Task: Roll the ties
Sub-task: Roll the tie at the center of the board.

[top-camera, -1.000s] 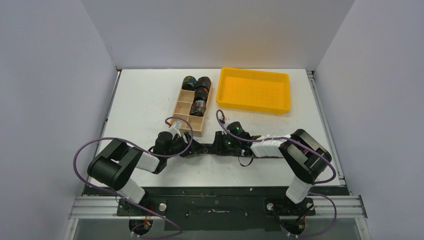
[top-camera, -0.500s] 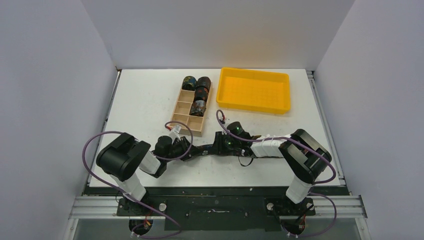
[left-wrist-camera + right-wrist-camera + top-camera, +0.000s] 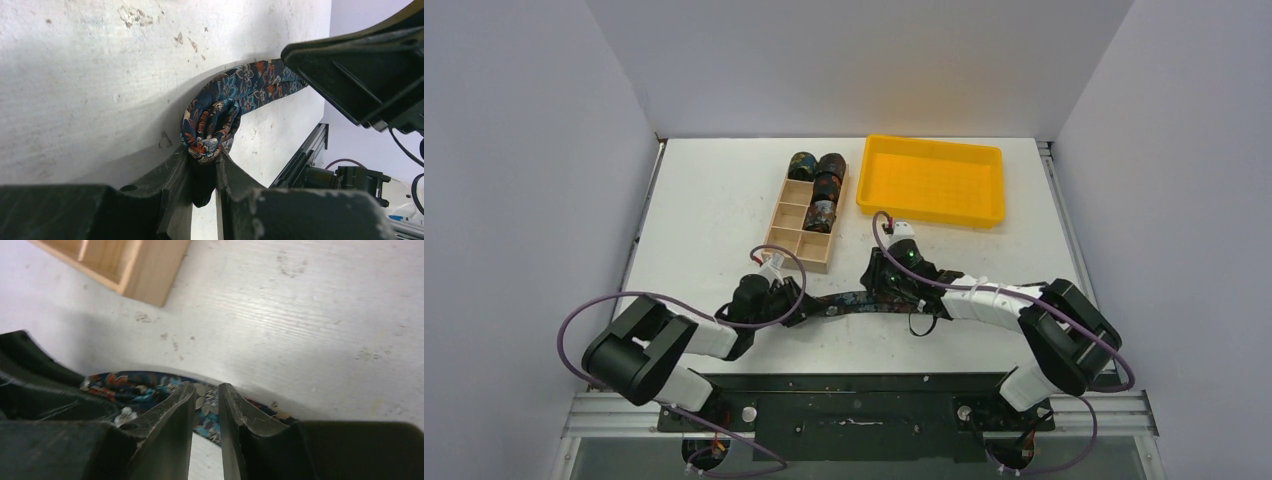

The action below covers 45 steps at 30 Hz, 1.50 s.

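The tie (image 3: pixel 842 300) lies stretched across the near middle of the table (image 3: pixel 714 200); left gripper (image 3: pixel 202 157) clamps its coiled end to anchor the roll; right gripper (image 3: pixel 206 392), nearly closed over the strip, is not holding it.

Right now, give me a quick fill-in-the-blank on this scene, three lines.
1. The left end effector is shut on the ___ end of the tie.
2. Finished rolls sit in the wooden ___, not in the tray.
3. The tray is ___ in colour.
Missing words: rolled; box; yellow.
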Available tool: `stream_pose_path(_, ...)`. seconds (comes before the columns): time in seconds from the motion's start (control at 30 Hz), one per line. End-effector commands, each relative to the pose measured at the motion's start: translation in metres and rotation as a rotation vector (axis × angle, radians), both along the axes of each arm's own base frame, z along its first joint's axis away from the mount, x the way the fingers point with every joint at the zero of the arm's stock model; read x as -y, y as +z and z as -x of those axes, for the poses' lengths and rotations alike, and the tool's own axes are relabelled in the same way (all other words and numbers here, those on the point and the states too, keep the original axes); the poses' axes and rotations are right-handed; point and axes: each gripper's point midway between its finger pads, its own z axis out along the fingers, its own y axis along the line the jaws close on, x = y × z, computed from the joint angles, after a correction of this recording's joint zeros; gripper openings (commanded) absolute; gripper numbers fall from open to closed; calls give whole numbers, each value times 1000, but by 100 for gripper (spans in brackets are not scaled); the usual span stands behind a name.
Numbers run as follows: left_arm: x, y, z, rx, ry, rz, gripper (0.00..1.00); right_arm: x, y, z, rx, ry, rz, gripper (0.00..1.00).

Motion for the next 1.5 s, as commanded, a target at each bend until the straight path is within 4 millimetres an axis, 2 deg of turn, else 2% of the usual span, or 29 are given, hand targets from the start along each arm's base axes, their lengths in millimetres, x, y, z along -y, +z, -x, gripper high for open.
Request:
stream_pose_path(0.0,-1,1,-2,-10,21,-64,0,17,-16,-13,45,-75,128,25)
stream_pose_path(0.27,-3,3,6,-89,52,-39,0,5,-35,22,50,6,232,24)
stream_pose_path(0.7,-14,16,11,-109,48,-140,0,18,-47,60,8,22,232,18)
stream_pose_path(0.83,-34,14,12,-130,53,-308,0,18,-40,66,14,18,212,20)
stream_pose_path(1.03,-75,11,15,-181,106,-572,0,25,-9,63,68,-45,157,33)
stream_pose_path(1.2,-99,9,18,-235,140,-728,0,38,14,61,124,-113,103,36)
stream_pose_path(1.37,-119,14,17,-255,177,-852,0,53,21,64,147,-141,94,36)
stream_pose_path(1.47,-132,21,15,-258,195,-938,0,59,18,66,149,-148,102,36)
